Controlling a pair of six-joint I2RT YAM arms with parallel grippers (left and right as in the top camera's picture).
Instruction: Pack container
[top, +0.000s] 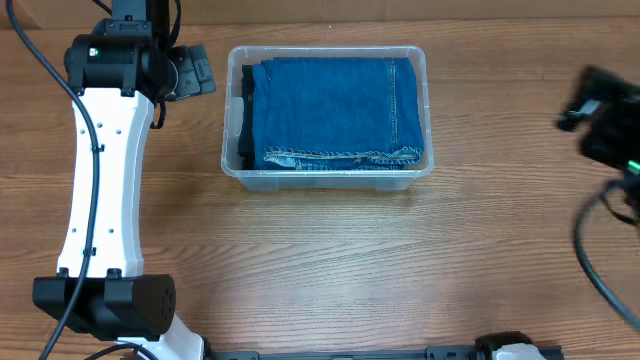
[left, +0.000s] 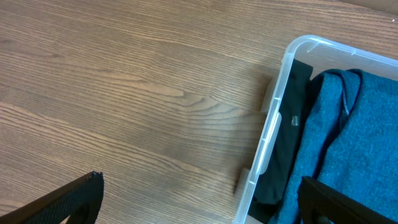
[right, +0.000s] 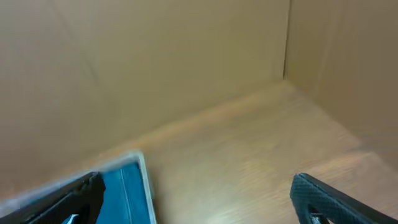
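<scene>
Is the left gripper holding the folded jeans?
No, the left gripper hangs open beside the container, while the jeans lie inside it, untouched.

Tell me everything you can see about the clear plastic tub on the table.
The tub is a clear plastic box, rectangular with rounded corners and a thick rim, and it has no lid on. It sits upright and flat on the wooden table. Folded blue jeans fill most of it, with a black cloth tucked along its left wall. Nothing else touches it.
</scene>
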